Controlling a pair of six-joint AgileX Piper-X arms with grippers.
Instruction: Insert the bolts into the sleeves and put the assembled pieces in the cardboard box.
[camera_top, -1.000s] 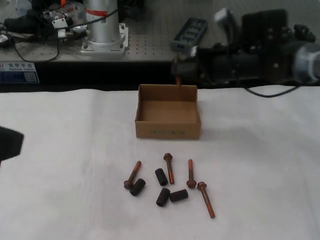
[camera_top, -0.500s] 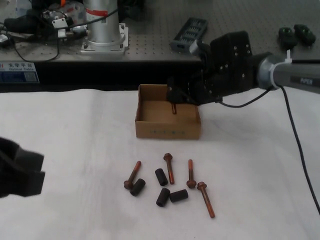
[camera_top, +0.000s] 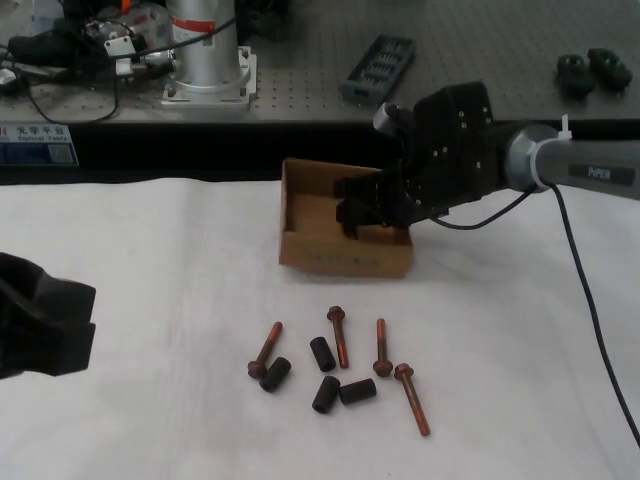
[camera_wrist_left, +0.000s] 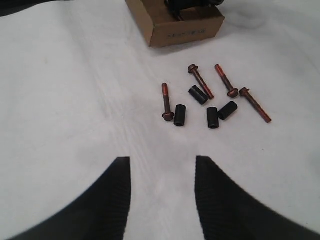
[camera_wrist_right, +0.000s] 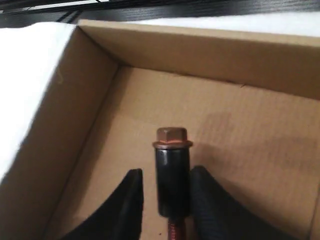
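Right claw (camera_wrist_right: 167, 175) is seen lowered inside the cardboard box (camera_wrist_right: 225, 55), its fingers opening around an assembled piece (camera_wrist_right: 172, 150), which is dark-bodied with a copper-coloured hex head at its far end. The piece is being let go low in the box; whether it touches the box floor cannot be told. The left claw (camera_wrist_left: 161, 161) is held over the white-covered worktop (camera_wrist_left: 60, 100) with its fingers spread apart. Four loose bolts (camera_top: 339, 337) and four loose sleeves (camera_top: 322, 354) are scattered together on the worktop, near the front of the box.
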